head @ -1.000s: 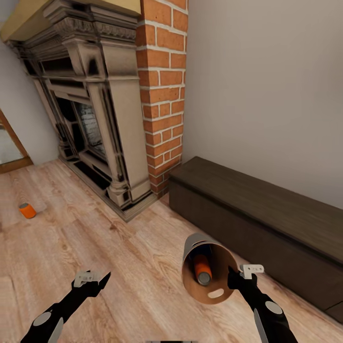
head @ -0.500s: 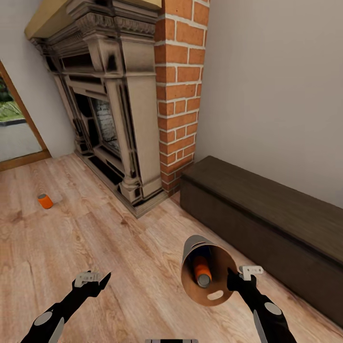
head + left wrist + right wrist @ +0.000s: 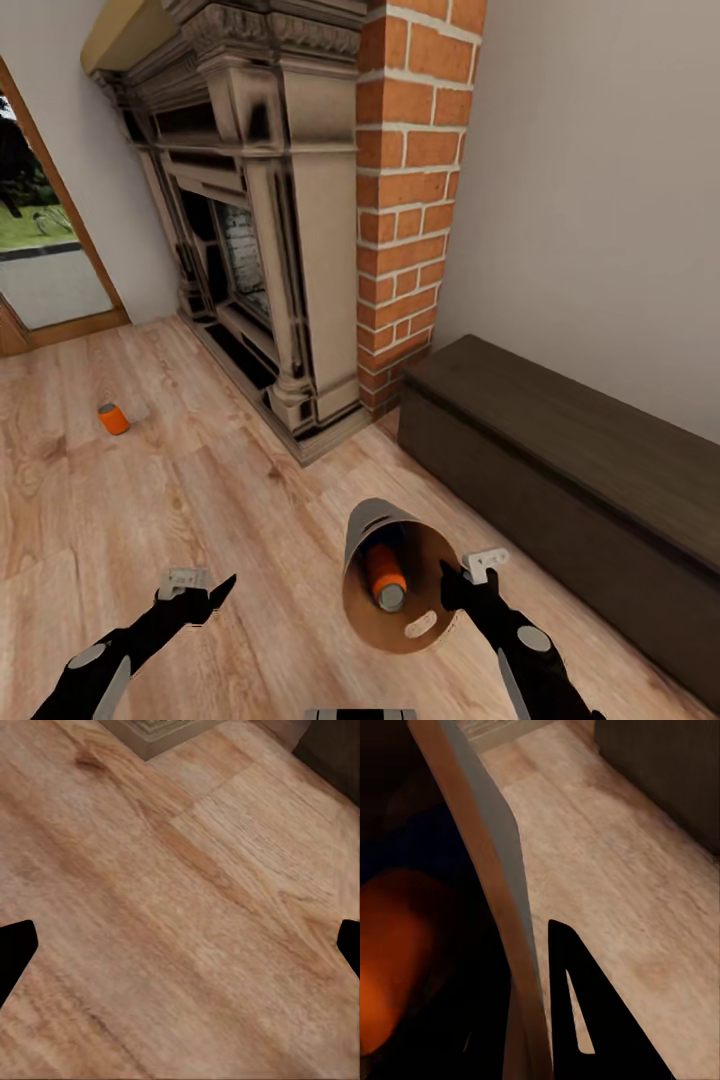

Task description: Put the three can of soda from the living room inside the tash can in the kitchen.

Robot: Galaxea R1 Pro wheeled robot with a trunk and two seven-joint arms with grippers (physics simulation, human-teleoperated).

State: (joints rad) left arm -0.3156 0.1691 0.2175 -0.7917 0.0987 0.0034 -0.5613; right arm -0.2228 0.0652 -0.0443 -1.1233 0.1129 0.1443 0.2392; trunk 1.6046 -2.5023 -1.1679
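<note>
My right gripper [image 3: 452, 583] is shut on the rim of the light grey trash can [image 3: 372, 524], holding it tilted above the floor with its tan-brown mouth facing me. An orange can of soda [image 3: 382, 578] lies inside. In the right wrist view the rim [image 3: 502, 907] runs past one dark finger [image 3: 585, 1020], with the orange can [image 3: 397, 960] and a dark blue shape [image 3: 431, 836] inside. A second orange can [image 3: 113, 418] stands on the wood floor at far left. My left gripper [image 3: 195, 590] [image 3: 180, 949] hangs open over bare floor.
An ornate dark fireplace [image 3: 265, 230] and a red brick chimney [image 3: 410, 190] stand ahead. A long dark low bench [image 3: 570, 460] runs along the right wall. At the far left is a glass door [image 3: 45, 250]. Light wood floor [image 3: 200, 500] lies between me and the can.
The camera has turned left, so the fireplace, bench and floor can have shifted right in the picture. The right arm has carried the trash can slightly left. My left gripper holds its pose.
</note>
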